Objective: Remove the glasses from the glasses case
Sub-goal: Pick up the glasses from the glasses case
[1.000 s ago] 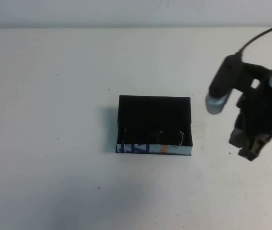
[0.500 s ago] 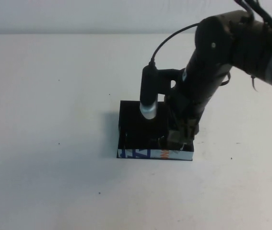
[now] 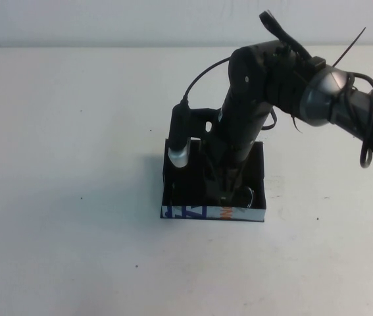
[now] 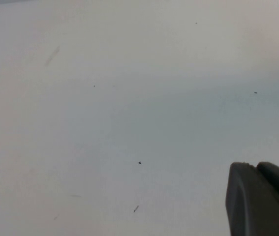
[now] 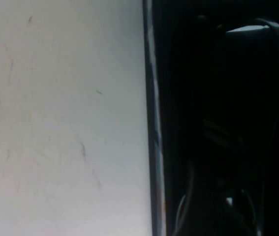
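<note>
The glasses case (image 3: 173, 197) is an open black box with a white printed strip along its near side. It stands in the middle of the table. My right gripper (image 3: 227, 194) reaches down inside it at the near side. A lens rim of the black glasses (image 3: 247, 196) shows just right of the gripper, inside the case. In the right wrist view the case wall (image 5: 151, 123) and the dark glasses (image 5: 245, 44) show in the black interior. My left gripper (image 4: 258, 167) is over bare table and outside the high view.
The white table (image 3: 74, 164) lies bare around the case. The right arm and its cable (image 3: 285, 79) cross the case from the far right. A wrist camera (image 3: 178, 141) hangs over the case's left part.
The right arm has swung in from the right side of the table to over the case and lowered its gripper inside it. The case has not moved.
</note>
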{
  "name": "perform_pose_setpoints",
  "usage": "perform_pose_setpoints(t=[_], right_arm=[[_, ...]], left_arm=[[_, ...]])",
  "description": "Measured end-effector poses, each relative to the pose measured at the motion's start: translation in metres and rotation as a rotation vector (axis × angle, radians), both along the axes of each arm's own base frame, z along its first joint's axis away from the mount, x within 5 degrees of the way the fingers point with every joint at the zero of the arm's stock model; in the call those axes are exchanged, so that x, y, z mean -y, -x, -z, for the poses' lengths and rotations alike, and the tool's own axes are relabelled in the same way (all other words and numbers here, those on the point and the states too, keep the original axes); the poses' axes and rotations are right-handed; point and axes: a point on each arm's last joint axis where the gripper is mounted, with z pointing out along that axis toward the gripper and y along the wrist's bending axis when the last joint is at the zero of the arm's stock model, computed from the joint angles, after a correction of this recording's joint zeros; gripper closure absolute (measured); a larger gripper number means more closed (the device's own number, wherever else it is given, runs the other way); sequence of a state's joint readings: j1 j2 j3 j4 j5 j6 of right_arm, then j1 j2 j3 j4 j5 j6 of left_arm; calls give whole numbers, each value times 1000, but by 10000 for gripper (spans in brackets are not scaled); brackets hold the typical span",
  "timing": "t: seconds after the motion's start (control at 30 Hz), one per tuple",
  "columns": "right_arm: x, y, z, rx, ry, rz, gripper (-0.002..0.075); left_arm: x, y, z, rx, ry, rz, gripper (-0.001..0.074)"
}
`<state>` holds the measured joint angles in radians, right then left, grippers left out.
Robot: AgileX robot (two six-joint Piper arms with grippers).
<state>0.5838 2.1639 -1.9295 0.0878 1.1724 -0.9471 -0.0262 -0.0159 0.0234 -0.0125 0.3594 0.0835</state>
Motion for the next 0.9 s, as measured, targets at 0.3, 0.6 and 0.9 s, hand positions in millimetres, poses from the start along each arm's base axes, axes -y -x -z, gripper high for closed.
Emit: perform_pose_setpoints(t=[0.3, 0.6, 0.9], right_arm=[[-4, -4, 13, -9, 2, 1, 416], [-5, -6, 26, -31, 17, 1, 417], [-7, -8, 37, -51, 30, 2, 428]], left_arm=[[0, 0, 0, 0, 0, 0, 740], [0, 0, 0, 0, 0, 0, 740], [0, 0, 0, 0, 0, 0, 740]])
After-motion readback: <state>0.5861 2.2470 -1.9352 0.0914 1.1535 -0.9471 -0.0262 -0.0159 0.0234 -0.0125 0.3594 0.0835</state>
